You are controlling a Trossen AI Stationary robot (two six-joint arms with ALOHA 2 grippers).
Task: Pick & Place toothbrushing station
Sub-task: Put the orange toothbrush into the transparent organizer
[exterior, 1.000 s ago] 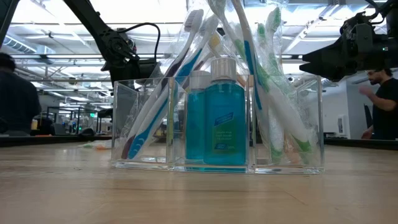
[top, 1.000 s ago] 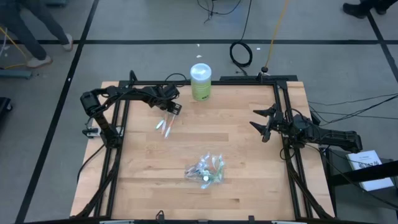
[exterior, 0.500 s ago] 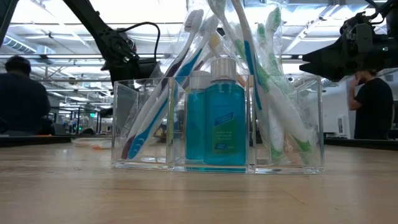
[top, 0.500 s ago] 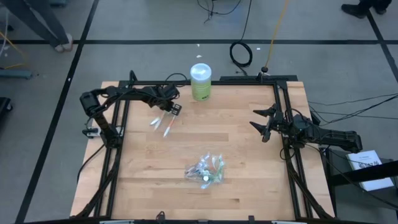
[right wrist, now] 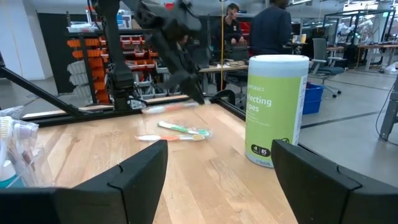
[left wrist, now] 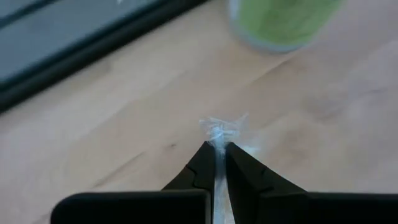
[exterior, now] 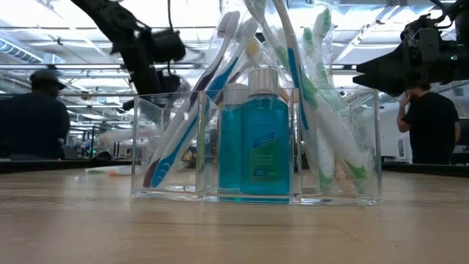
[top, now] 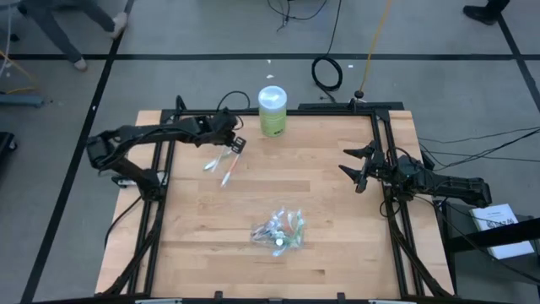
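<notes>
Left gripper point(top: 235, 145) — pinched a wrapped toothbrush point(top: 213, 160) near the canister point(top: 272, 111). Second toothbrush point(top: 226, 175) lay beside it. Right gripper point(top: 353, 169) — spread, far from canister. Station point(top: 279, 230) stood mid-table.

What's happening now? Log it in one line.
left fingers: shut on wrapped toothbrush | right fingers: open, parked at right edge of table

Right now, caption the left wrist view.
Left claw shut on a wrapped toothbrush, green wipes canister beyond.

The green canister point(right wrist: 277, 109) is showing "85" and letters probably reading "ecting"; the bottle label point(exterior: 263, 154) is staying unreadable
</notes>
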